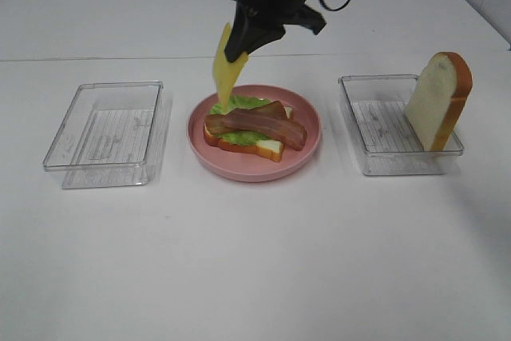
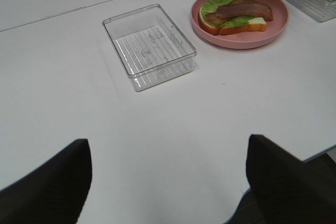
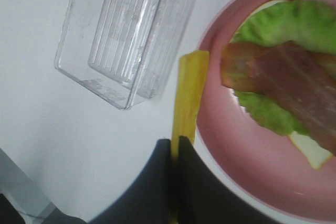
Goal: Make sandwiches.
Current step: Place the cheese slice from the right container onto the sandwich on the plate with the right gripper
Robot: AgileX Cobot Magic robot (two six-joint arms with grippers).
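— Where does the sandwich (image 1: pixel 254 131) stand?

— Mid-desk on the pink plate (image 1: pixel 307 151): bread, lettuce, bacon on top. My right pincer (image 1: pixel 239 52) hangs above the plate's far-left rim, clenched on a yellow cheese slice (image 1: pixel 224 69) that dangles edge-down.

— And your left pincer (image 2: pixel 168 182)?

— Spread wide over the desk's near-left part, grasping nothing.

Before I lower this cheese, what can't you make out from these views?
- Right tool: the cheese partly hides the fingertips in the high view.
- Cheese slice: edge-on in the right wrist view, face unseen.
- Left tool: only two dark fingers at the frame edge.
- Bread slice: its bottom is behind the clear tray wall.
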